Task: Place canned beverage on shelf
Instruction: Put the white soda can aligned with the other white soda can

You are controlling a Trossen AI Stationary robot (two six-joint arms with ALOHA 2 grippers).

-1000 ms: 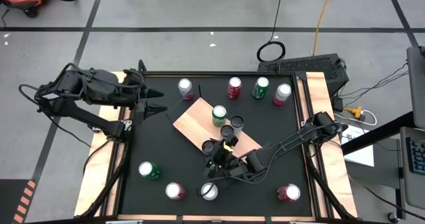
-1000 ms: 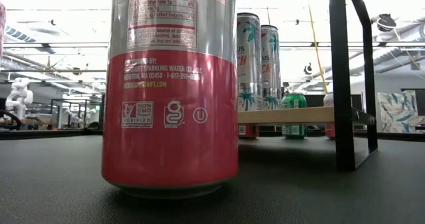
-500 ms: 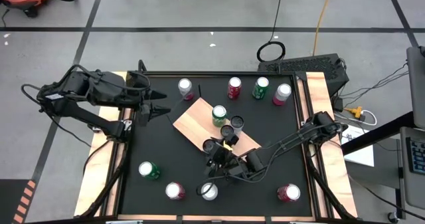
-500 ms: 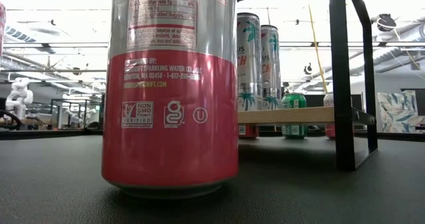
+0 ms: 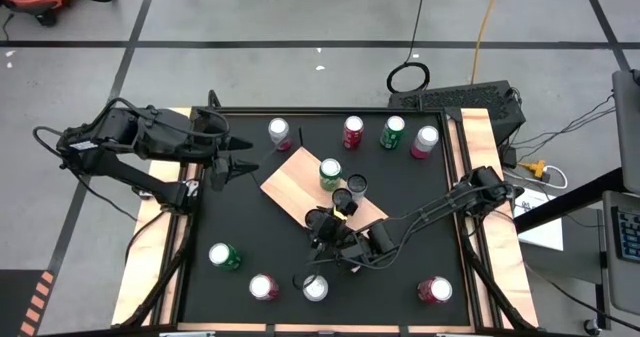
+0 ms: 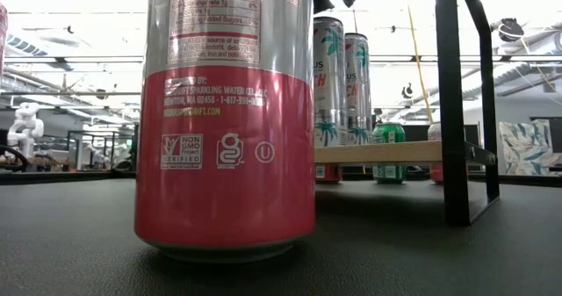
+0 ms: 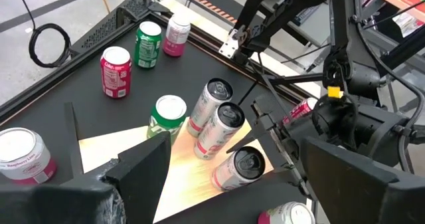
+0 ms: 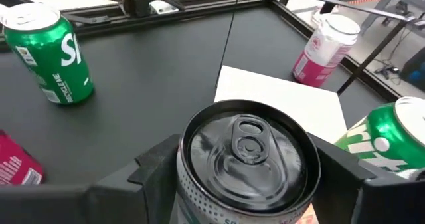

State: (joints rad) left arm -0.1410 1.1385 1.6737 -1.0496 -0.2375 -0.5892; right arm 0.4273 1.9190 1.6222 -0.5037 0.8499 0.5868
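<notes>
- The high view hangs above, looking straight down; it takes in the whole black table (image 5: 240, 217), both arms and a wide margin of floor.
- The low view sits at table-top height, looking level across the table (image 6: 421, 252) into the room; a pink-and-silver can (image 6: 226, 111) stands very near the lens, filling much of the picture.
- The left wrist view looks down obliquely from the table's left side, fairly far off, at the shelf (image 7: 192, 171) and the right arm.
- The right wrist view is very close to a can top (image 8: 246, 154), facing across the shelf (image 8: 279, 94).
- All four views share the shelf (image 5: 290, 182) (image 6: 386, 152) and its cans.
</notes>
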